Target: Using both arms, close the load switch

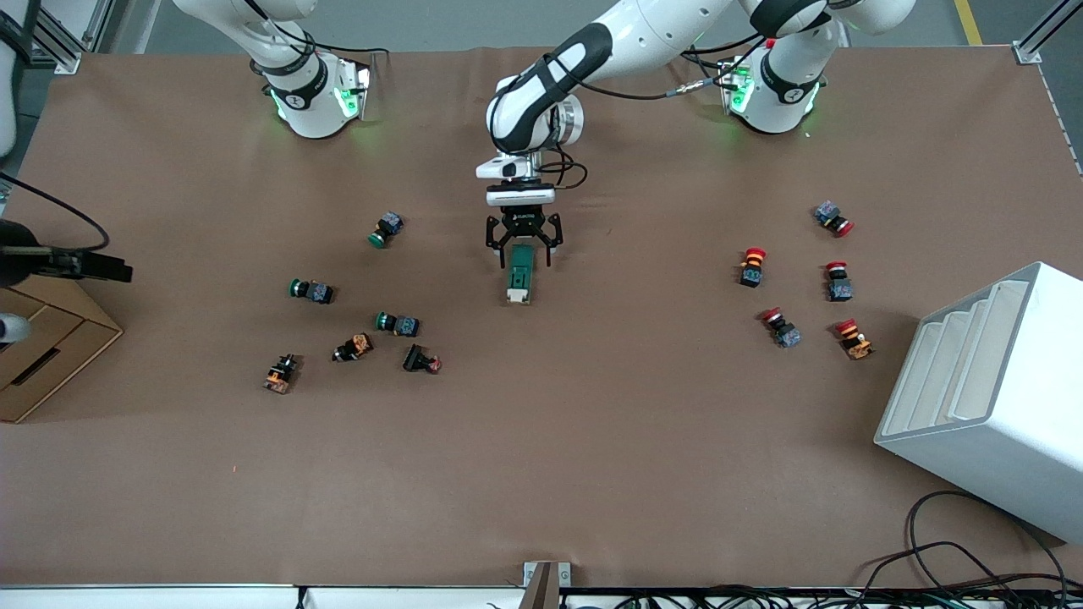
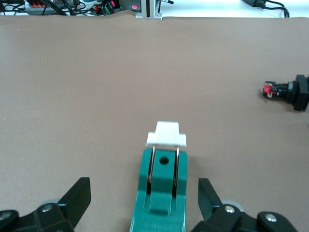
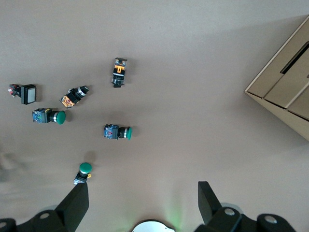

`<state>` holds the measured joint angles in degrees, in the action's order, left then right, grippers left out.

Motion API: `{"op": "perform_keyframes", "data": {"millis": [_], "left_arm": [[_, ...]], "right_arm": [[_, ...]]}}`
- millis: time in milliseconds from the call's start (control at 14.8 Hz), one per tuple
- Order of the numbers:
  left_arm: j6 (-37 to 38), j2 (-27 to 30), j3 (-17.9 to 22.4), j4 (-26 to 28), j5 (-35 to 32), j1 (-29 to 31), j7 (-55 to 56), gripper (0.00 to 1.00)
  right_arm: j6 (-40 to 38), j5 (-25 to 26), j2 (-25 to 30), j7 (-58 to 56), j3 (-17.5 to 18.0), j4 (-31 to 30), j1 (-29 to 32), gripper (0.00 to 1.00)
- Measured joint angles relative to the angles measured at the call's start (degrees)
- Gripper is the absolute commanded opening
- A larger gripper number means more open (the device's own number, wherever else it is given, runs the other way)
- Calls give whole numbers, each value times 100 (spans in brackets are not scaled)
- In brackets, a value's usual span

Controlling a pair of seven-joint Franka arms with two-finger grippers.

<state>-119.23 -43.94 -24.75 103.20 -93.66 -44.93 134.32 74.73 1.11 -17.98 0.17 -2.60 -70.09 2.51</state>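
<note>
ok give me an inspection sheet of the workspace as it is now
surface: brown table cover, flat.
job's things: load switch flat mid-table, white lever tab at the end nearer the front camera.
clutter: green-capped push buttons and black-and-orange parts toward the right arm's end; red-capped buttons toward the left arm's end.
grippers: left gripper open, fingers either side of the switch, not touching; right gripper open, high off to the side of the green buttons, moving.
cables: loose bundle at the table edge nearest the front camera.
surroundings: white slotted rack; cardboard box.
</note>
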Motion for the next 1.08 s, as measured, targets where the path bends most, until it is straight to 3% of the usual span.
{"op": "perform_keyframes", "data": {"millis": [339,542,1085], "left_arm": [[-63,22,-6,-490,665,290,-903,98],[-87,66,-7,-993,1689,479,-1742,98],[-99,986,-18,-1493,4089,1473,-4161,99]], "right_arm": [[-305,-3,42,0,140,117,-84,100],[-279,-3,347,0,143,22,-101,100],[538,-3,1788,-1,153,-1787,-103,100]]}}
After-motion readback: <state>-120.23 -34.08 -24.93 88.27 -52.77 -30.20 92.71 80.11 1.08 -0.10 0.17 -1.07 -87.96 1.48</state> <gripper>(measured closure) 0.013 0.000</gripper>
